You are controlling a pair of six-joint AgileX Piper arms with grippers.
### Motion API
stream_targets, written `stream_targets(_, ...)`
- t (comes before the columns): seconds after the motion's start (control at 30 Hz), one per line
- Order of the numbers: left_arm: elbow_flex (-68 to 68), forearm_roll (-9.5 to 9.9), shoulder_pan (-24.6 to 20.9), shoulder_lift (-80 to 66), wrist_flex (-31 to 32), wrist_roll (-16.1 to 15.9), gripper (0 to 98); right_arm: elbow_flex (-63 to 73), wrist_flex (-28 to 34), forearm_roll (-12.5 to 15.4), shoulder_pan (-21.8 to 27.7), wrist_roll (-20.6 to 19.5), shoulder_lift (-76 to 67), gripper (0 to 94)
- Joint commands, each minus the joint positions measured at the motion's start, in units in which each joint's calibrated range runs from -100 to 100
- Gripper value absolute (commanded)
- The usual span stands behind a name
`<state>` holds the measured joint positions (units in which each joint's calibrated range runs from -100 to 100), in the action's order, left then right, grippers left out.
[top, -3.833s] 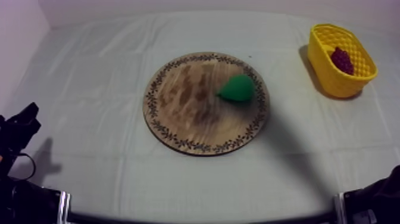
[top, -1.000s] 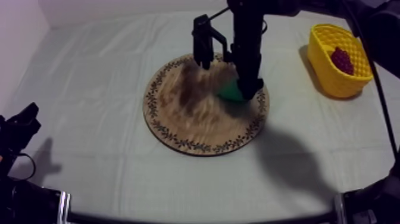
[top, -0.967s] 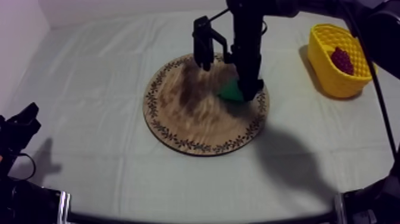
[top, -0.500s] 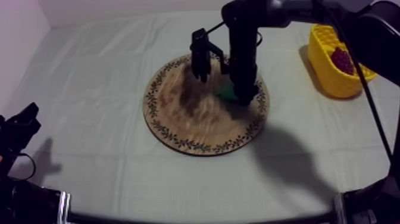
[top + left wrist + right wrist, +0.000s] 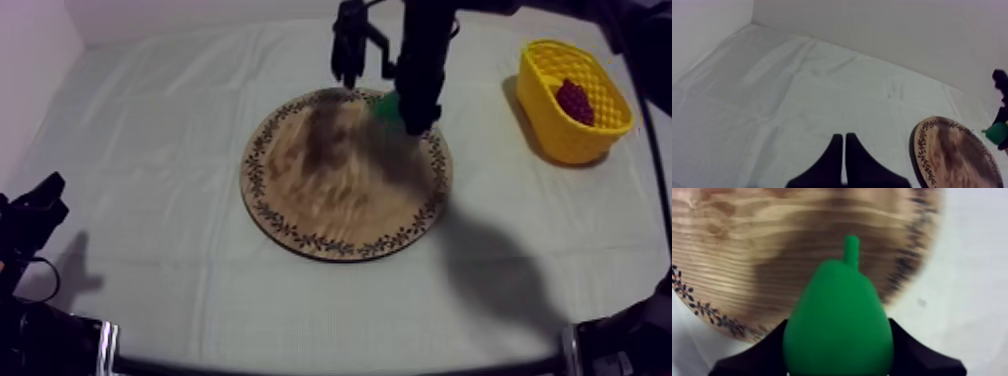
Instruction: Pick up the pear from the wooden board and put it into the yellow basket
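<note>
While pear (image 5: 839, 323) aloft, grapes (image 5: 574, 100) in yellow basket (image 5: 540, 110)

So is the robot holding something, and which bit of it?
Yes: the right gripper holds the green pear by its fat lower half, one finger on each side. The left gripper is shut on nothing.
</note>
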<state>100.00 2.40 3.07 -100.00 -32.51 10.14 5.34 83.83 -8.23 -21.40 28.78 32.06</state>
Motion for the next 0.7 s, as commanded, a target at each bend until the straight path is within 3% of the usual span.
stream_targets(0.0,0.0,0.02,0.0,0.0,0.0,0.0,0.1,0.1,-2.0,-0.4,0.8,-0.6,-5.1,39.5)
stream_targets(0.23,0.0,0.02,0.0,0.0,0.0,0.0,0.1,0.2,-6.0,-2.3,5.0,-4.8,-14.7,40.1)
stream_targets(0.67,0.0,0.02,0.0,0.0,0.0,0.0,0.1,-1.4,-9.8,-6.4,17.0,-16.7,-23.7,42.2)
